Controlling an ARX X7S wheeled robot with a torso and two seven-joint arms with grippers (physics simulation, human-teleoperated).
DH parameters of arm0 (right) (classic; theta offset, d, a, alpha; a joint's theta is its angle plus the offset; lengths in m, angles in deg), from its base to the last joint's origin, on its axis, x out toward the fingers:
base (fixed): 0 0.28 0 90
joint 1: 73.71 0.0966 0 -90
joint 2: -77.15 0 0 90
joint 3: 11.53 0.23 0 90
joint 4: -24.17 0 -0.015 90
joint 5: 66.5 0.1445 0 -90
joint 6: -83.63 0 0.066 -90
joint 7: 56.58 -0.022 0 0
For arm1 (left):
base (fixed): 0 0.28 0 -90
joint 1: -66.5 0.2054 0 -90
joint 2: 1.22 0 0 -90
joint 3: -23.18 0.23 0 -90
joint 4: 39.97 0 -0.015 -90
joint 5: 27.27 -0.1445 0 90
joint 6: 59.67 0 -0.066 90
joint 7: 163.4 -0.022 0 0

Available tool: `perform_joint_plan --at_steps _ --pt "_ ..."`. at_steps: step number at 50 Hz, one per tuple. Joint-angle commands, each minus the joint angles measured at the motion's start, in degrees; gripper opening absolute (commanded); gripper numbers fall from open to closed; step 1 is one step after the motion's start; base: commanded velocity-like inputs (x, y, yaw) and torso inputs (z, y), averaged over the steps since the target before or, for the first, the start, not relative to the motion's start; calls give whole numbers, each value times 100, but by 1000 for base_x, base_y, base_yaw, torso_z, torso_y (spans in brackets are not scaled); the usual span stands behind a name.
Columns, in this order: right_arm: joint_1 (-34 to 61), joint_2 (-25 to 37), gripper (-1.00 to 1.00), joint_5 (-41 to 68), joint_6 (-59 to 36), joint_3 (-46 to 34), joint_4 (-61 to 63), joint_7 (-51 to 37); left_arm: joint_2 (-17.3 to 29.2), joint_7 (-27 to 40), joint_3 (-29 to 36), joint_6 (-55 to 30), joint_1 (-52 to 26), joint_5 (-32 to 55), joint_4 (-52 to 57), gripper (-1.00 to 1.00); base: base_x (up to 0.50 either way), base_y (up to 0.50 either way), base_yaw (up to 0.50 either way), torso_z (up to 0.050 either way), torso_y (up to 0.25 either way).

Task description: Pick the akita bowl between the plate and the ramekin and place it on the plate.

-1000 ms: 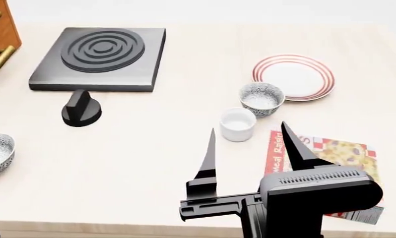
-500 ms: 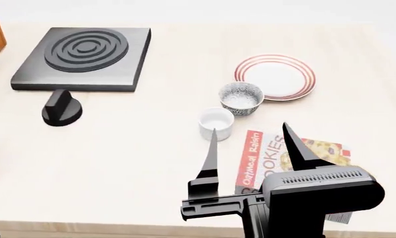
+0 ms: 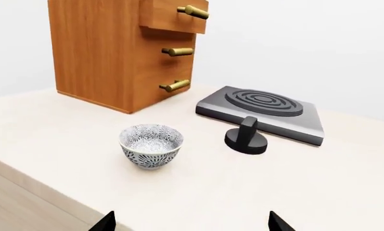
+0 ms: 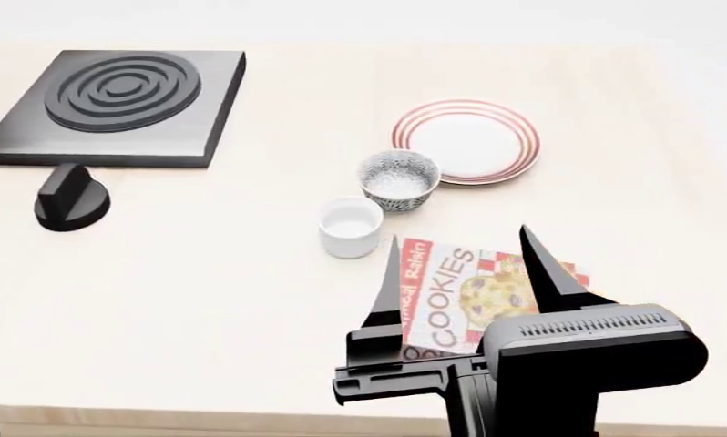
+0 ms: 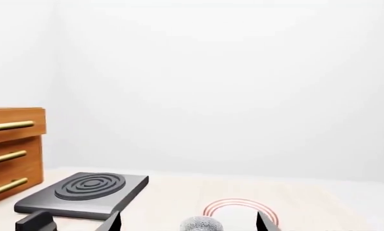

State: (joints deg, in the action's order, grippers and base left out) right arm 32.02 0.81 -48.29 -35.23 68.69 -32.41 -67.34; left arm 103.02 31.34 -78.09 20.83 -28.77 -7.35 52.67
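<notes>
The akita bowl (image 4: 399, 179), speckled grey and white, stands between the red-ringed plate (image 4: 465, 141) and the plain white ramekin (image 4: 350, 227). My right gripper (image 4: 460, 238) is open and empty, held above the table on the near side of these three, apart from them. In the right wrist view the akita bowl (image 5: 201, 224) shows low between the open fingers, with the plate (image 5: 240, 209) beyond it. My left gripper (image 3: 190, 224) is open and empty, only its tips showing. An identical speckled bowl (image 3: 151, 145) stands ahead of it.
A cookie box (image 4: 473, 296) lies flat under my right gripper. A black burner block (image 4: 115, 105) and a black knob (image 4: 72, 198) are at the far left. A wooden drawer cabinet (image 3: 115, 48) stands beyond the twin bowl. The table's front edge is near.
Everything on the table has slid leftward in the head view; the cabinet and twin bowl have left it. My right gripper keeps its place in the picture, open, now over the cookie box.
</notes>
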Motion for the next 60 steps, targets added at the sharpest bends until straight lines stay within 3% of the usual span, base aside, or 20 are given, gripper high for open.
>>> perform_joint_plan --at_steps 1,25,60 --pt "2 27 100 39 2 -5 6 -34 12 14 25 27 -4 8 -29 100 0 -184 0 0 0" --pt "40 92 100 50 -19 -89 -60 -97 43 48 60 53 5 46 -45 100 16 -75 0 0 0" --pt "75 166 100 100 -16 -189 -108 -177 96 129 105 29 35 106 33 100 331 0 0 0 0"
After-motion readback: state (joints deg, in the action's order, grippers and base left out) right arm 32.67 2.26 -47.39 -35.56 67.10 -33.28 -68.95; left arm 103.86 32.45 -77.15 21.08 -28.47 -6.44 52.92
